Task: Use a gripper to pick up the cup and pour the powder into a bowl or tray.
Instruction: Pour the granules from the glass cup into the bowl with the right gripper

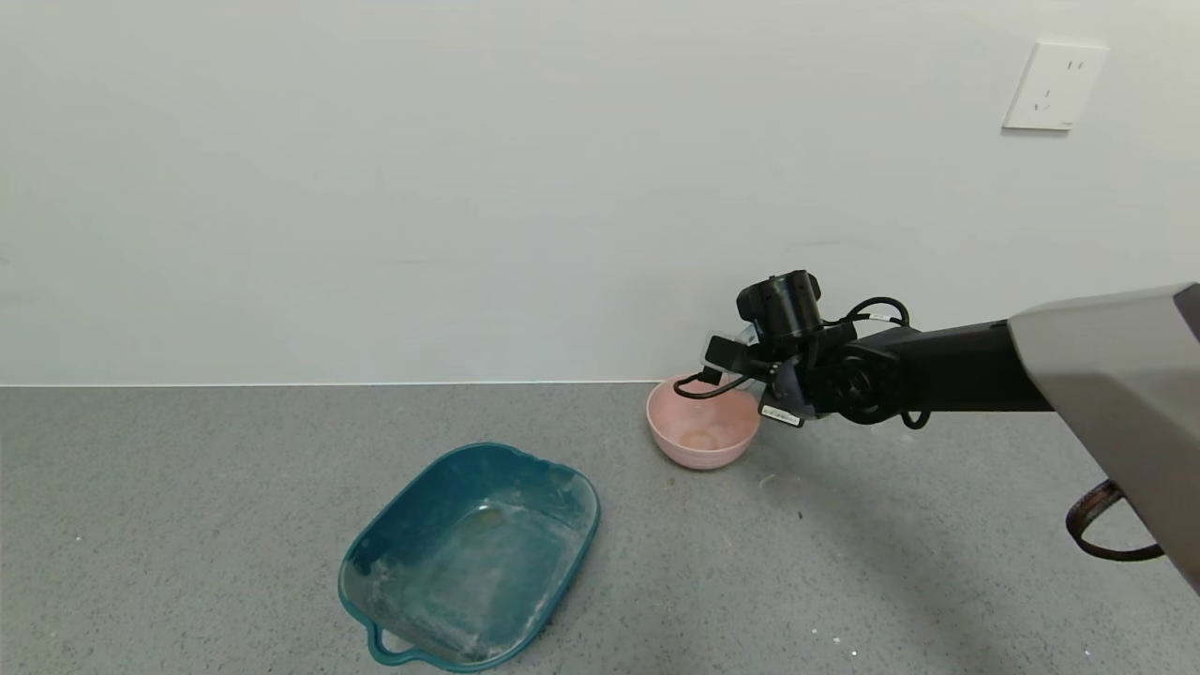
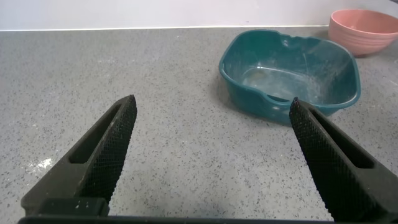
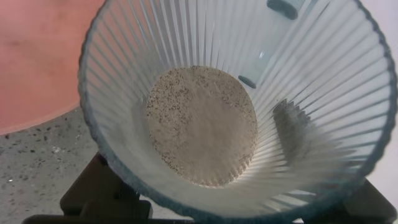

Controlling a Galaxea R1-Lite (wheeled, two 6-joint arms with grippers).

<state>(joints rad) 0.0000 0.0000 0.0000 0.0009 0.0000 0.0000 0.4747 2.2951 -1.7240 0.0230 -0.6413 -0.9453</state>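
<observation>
While right gripper (image 1: 750,367) clamps tilted cup (image 3: 239,106) over pink bowl (image 1: 701,439), left gripper (image 2: 211,155) gapes wide.

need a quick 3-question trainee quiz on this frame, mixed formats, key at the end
1. True or false: the right gripper holds the ribbed cup tipped over the pink bowl.
2. Which container lies nearer the robot on the grey counter? A) the pink bowl B) the teal tray C) the ribbed cup
3. Fill in: the left gripper sits well above the counter with its fingers ____.

Key: 1 true. 2 B; the tray, dusted with white residue, has its handle toward the robot. 3 open, with nothing between them. A pale patch of powder shows in the bowl's bottom.
</observation>
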